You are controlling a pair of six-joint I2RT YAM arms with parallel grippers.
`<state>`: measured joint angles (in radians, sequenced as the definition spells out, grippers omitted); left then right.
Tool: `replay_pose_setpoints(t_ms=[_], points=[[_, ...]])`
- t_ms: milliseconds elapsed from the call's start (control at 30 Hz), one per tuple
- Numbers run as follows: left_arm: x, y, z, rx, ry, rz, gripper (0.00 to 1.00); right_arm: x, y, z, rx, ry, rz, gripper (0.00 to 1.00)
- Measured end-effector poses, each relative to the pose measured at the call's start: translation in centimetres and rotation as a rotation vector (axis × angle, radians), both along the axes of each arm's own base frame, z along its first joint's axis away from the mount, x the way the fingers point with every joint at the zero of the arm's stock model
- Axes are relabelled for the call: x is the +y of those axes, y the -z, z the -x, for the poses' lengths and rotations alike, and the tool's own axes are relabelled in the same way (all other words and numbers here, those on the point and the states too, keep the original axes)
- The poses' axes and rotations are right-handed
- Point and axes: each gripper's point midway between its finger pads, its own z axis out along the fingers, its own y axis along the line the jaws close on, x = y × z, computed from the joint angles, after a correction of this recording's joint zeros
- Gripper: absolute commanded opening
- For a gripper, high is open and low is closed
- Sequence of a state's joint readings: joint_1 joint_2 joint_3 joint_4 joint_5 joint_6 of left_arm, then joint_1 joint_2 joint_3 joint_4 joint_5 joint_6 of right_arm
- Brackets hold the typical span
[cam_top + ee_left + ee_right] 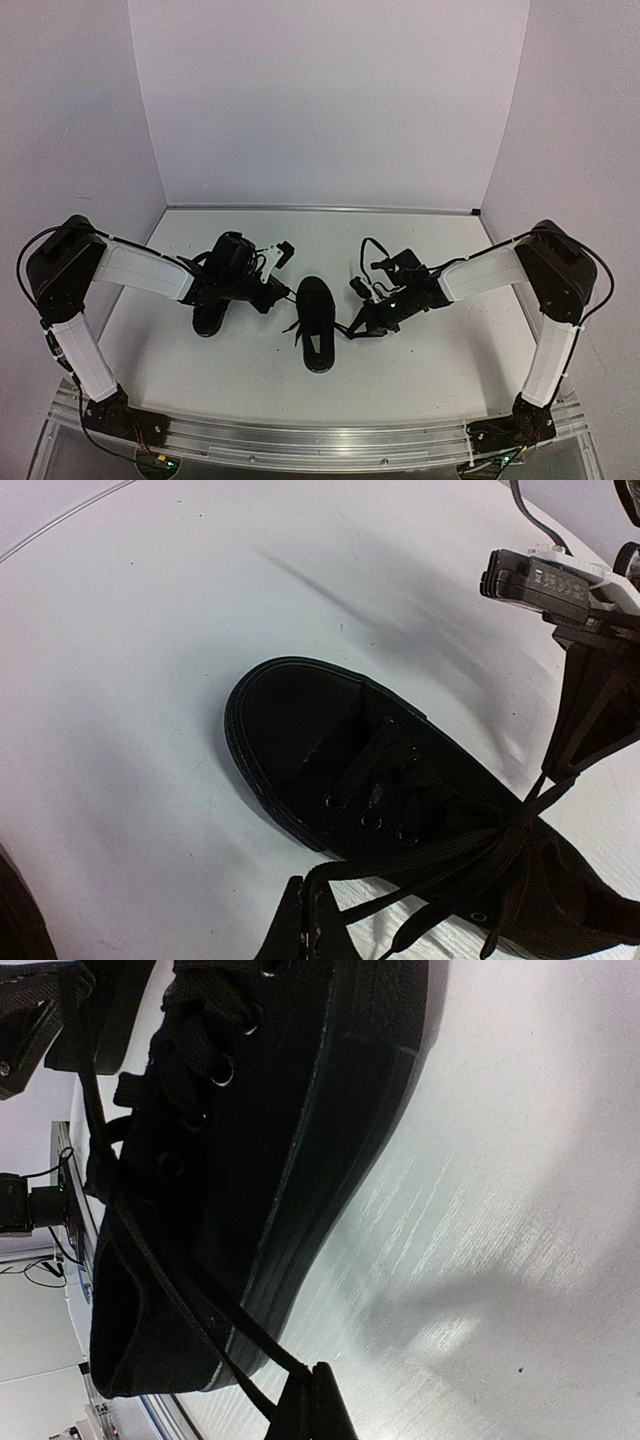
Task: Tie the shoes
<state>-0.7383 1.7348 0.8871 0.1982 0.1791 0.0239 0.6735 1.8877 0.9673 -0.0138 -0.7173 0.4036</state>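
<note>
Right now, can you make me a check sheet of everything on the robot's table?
Surface: white table.
Job's things: one black shoe in the middle, its laces knotted in a bow, loops pulled out to the sides; a dark shape under the left arm, probably the other shoe.
Clutter: nothing seen.
Grippers: right gripper pinches one of the laces; left gripper at the laces, grip unclear.
Cables: black cable looping over the right arm.
Surroundings: plain white walls.

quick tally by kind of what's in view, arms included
shoes: 2
arms: 2
total: 4
</note>
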Motion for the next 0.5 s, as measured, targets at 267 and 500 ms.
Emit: replay_pose_setpoints(t_ms=[267, 500], points=[[0.27, 0.15, -0.11, 0.004, -0.004, -0.007, 0.00, -0.37, 0.22, 0.20, -0.016, 0.000, 0.005, 0.00], [0.54, 0.31, -0.20, 0.010, -0.007, -0.012, 0.00, -0.62, 0.33, 0.32, -0.022, 0.002, 0.005, 0.00]])
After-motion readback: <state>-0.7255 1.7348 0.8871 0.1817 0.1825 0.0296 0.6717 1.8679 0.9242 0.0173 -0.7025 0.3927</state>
